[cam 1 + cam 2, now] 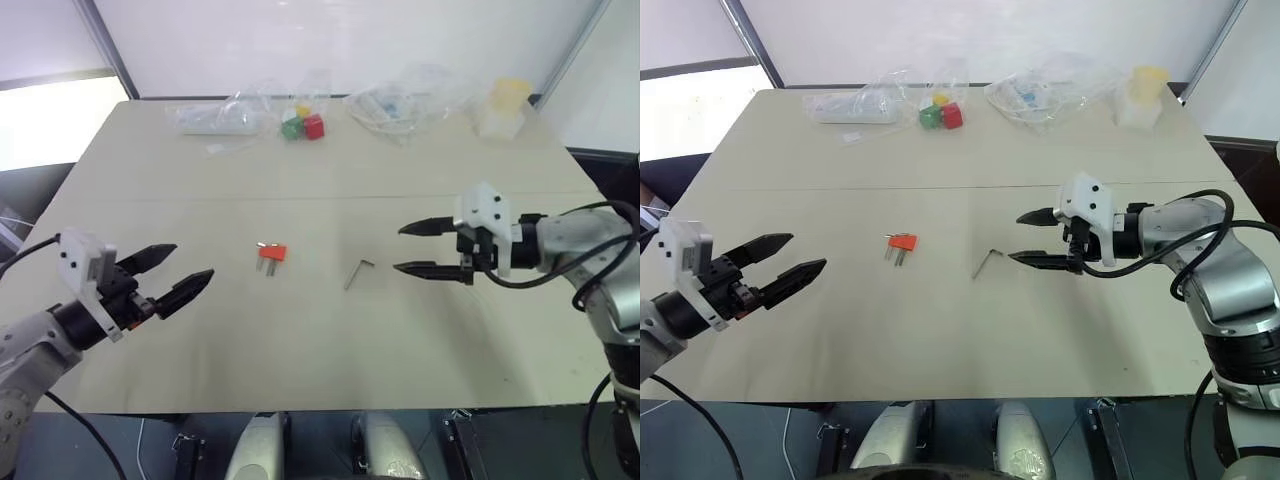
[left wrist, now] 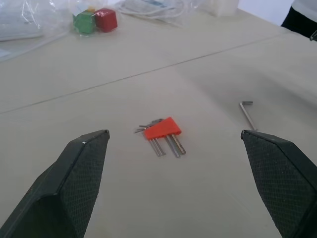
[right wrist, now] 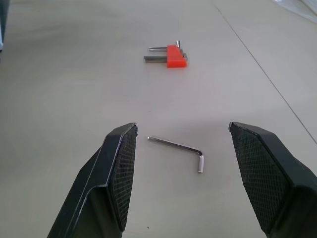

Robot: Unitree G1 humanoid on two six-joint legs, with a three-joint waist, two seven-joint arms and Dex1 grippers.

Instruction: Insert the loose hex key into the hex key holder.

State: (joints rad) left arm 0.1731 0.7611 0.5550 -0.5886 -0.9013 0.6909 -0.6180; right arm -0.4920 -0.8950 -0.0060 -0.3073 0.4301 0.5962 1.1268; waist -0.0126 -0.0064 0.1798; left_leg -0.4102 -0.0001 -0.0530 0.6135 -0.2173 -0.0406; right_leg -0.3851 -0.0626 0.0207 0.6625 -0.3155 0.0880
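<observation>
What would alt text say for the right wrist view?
Between the right tool's two open black fingers, a loose hex key lies flat on a pale table. Farther off lies an orange hex key holder with short metal keys sticking out.

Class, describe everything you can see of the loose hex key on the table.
The loose hex key is a thin, shiny grey metal rod bent into an L: one long arm, one short foot. It lies flat on the beige table, untouched, apart from the orange hex key holder on its left. The open right gripper hovers close beside it; in the right wrist view, the key lies between that gripper's two fingers.
</observation>
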